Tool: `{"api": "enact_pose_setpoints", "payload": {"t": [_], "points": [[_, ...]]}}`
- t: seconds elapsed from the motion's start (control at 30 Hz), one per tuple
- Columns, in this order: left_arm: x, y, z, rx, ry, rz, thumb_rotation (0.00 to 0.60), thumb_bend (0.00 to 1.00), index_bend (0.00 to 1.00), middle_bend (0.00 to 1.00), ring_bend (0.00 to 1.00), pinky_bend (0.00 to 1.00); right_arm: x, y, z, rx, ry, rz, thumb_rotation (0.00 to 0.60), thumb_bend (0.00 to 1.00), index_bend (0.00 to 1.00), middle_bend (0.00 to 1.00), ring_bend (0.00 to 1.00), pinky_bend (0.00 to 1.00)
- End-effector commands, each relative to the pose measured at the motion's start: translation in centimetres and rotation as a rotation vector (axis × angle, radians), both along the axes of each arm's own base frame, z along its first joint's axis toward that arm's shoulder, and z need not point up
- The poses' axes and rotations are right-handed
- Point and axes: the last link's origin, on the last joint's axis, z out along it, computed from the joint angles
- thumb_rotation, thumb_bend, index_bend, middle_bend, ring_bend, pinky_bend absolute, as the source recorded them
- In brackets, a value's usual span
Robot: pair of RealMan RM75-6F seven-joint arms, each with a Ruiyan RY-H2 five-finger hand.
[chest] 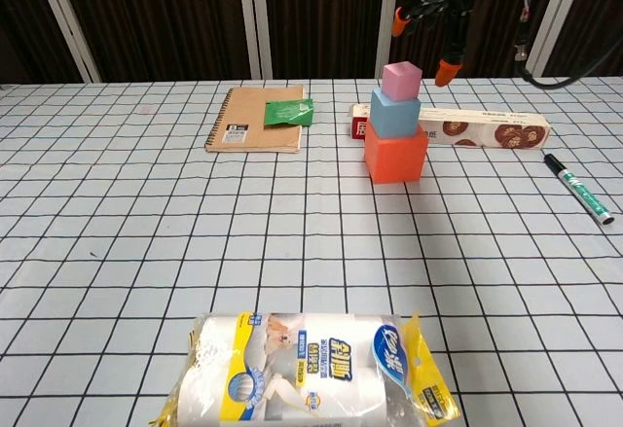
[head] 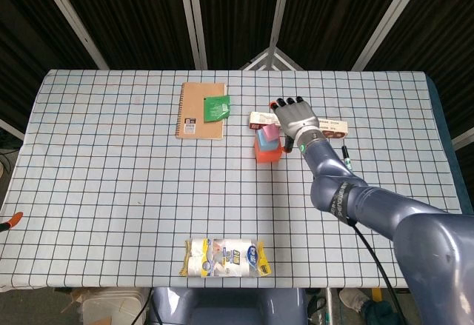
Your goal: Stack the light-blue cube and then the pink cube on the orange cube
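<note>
The orange cube (chest: 396,154) stands on the table with the light-blue cube (chest: 394,113) on it and the pink cube (chest: 400,79) on top. In the head view the stack shows as orange cube (head: 268,153), light-blue cube (head: 265,141) and pink cube (head: 269,132). My right hand (chest: 435,18) hangs above and to the right of the stack, fingers apart, holding nothing and clear of the pink cube. The head view shows this right hand (head: 295,115) just right of the stack. A fingertip of my left hand shows at the left edge of the head view.
A long snack box (chest: 484,125) lies right behind the stack. A black-capped green pen (chest: 578,189) lies to the right. A brown notebook (chest: 256,118) with a green packet (chest: 289,111) lies to the left. A wrapped tissue pack (chest: 310,376) sits near the front edge.
</note>
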Motion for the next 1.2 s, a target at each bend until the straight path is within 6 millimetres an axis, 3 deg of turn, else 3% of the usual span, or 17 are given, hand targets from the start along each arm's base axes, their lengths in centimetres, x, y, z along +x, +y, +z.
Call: {"api": "enact_pose_setpoints", "payload": {"t": [0.03, 0.2, 0.4, 0.63, 0.77, 0.97, 1.2], "points": [[0.1, -0.1, 0.0, 0.0, -0.003, -0.006, 0.6, 0.11, 0.03, 0.0, 0.0, 0.0, -2.9, 2.2, 2.7, -0.016, 0.029, -0.02, 0.6, 0.26, 0.0, 0.0, 0.0, 0.0], [0.3, -0.4, 0.0, -0.012, -0.013, -0.024, 0.6, 0.11, 0.03, 0.0, 0.0, 0.0, -8.4, 7.1, 5.0, -0.057, 0.063, -0.016, 0.6, 0.26, 0.0, 0.0, 0.0, 0.0], [0.8, -1.0, -0.3, -0.036, -0.018, -0.058, 0.6, 0.11, 0.03, 0.0, 0.0, 0.0, -16.5, 16.2, 7.2, -0.162, -0.023, -0.034, 0.6, 0.26, 0.0, 0.0, 0.0, 0.0], [1.1, -1.5, -0.5, -0.046, -0.022, -0.075, 0.6, 0.11, 0.03, 0.0, 0.0, 0.0, -23.8, 24.3, 7.7, -0.275, -0.159, -0.068, 0.6, 0.26, 0.02, 0.0, 0.0, 0.0], [1.1, -1.7, -0.5, -0.051, -0.014, -0.077, 0.6, 0.11, 0.03, 0.0, 0.0, 0.0, -26.1, 27.3, 7.8, -0.348, -0.188, -0.062, 0.6, 0.26, 0.03, 0.0, 0.0, 0.0], [1.1, -1.9, -0.4, -0.048, -0.011, -0.079, 0.6, 0.11, 0.03, 0.0, 0.0, 0.0, -27.4, 29.9, 8.2, -0.439, -0.136, -0.02, 0.6, 0.26, 0.03, 0.0, 0.0, 0.0], [1.2, -1.9, -0.4, -0.05, -0.014, -0.095, 0.6, 0.11, 0.03, 0.0, 0.0, 0.0, -28.0, 30.5, 9.0, -0.59, -0.036, -0.009, 0.6, 0.26, 0.0, 0.0, 0.0, 0.0]]}}
